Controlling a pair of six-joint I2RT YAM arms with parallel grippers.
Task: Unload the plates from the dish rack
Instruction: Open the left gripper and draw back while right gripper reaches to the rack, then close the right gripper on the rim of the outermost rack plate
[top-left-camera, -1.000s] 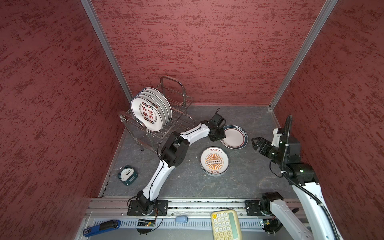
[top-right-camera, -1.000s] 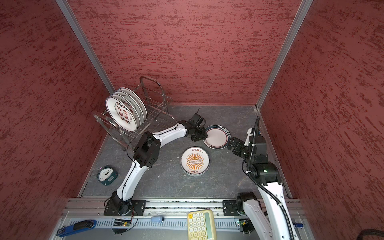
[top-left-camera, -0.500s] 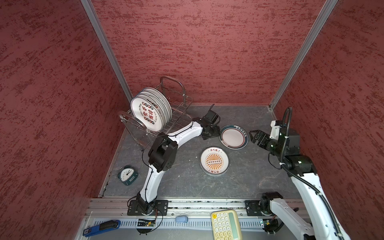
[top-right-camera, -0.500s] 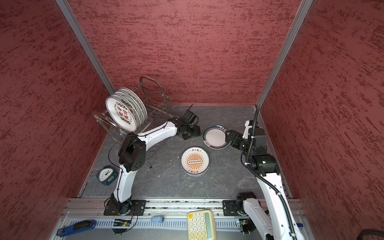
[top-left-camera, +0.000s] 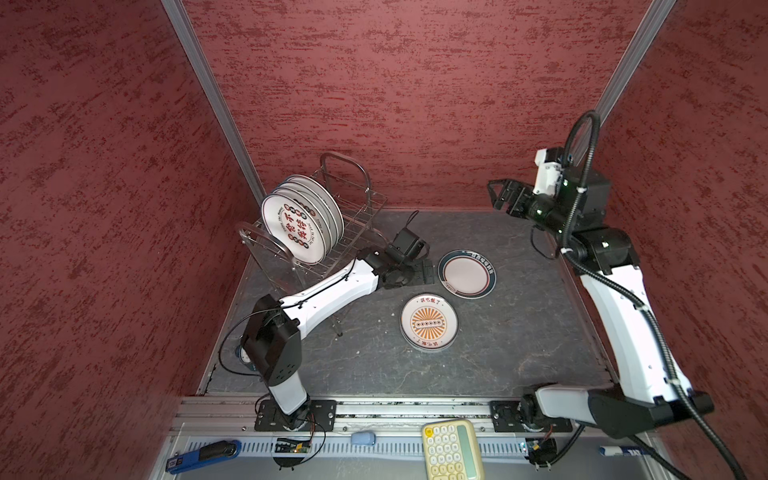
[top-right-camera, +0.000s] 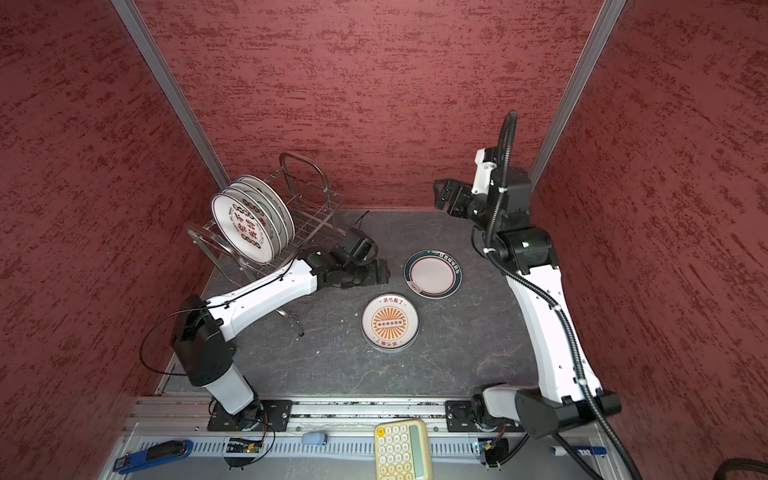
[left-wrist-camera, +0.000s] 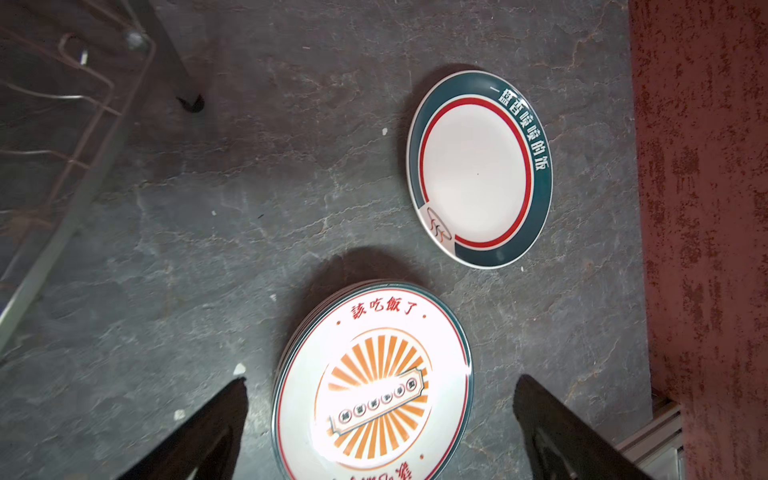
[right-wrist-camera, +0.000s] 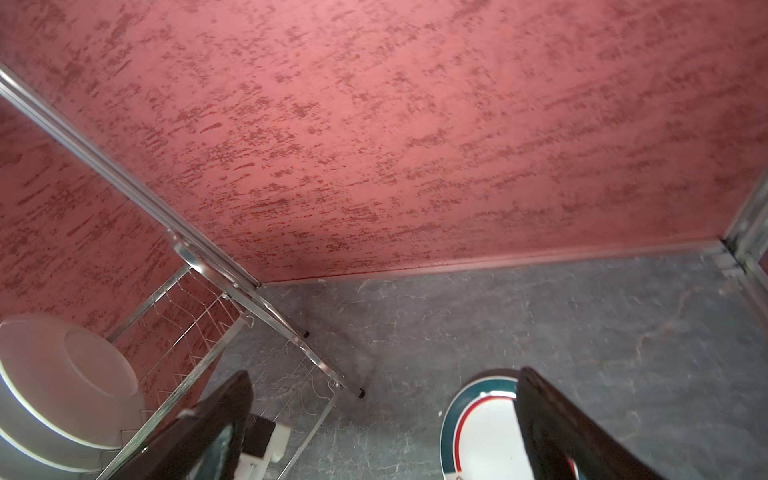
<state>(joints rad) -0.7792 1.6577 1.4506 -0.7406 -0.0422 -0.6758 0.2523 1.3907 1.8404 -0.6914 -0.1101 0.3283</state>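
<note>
Several white plates (top-left-camera: 297, 226) (top-right-camera: 249, 228) stand on edge in the wire dish rack (top-left-camera: 357, 216) (top-right-camera: 309, 208) at the back left. A teal-rimmed plate (top-left-camera: 466, 273) (left-wrist-camera: 478, 170) lies flat on the table. Beside it sits a stack topped by an orange sunburst plate (top-left-camera: 429, 322) (left-wrist-camera: 374, 386). My left gripper (top-left-camera: 426, 272) (left-wrist-camera: 382, 380) is open and empty, well above the table just left of the teal-rimmed plate. My right gripper (top-left-camera: 498, 195) (right-wrist-camera: 384, 374) hangs open and empty, high above the table's back right. From there I see the rack (right-wrist-camera: 249, 316) and the teal-rimmed plate (right-wrist-camera: 482, 432).
Red textured walls close in the left, back and right. A teal alarm clock (top-left-camera: 243, 355) is mostly hidden behind my left arm's elbow. A yellow calculator (top-left-camera: 452, 449) and a blue stapler (top-left-camera: 203, 455) lie on the front ledge.
My left gripper has opened wide and drawn away from the teal-rimmed plate, which now lies free on the table. My right arm has risen and swung toward the back wall.
</note>
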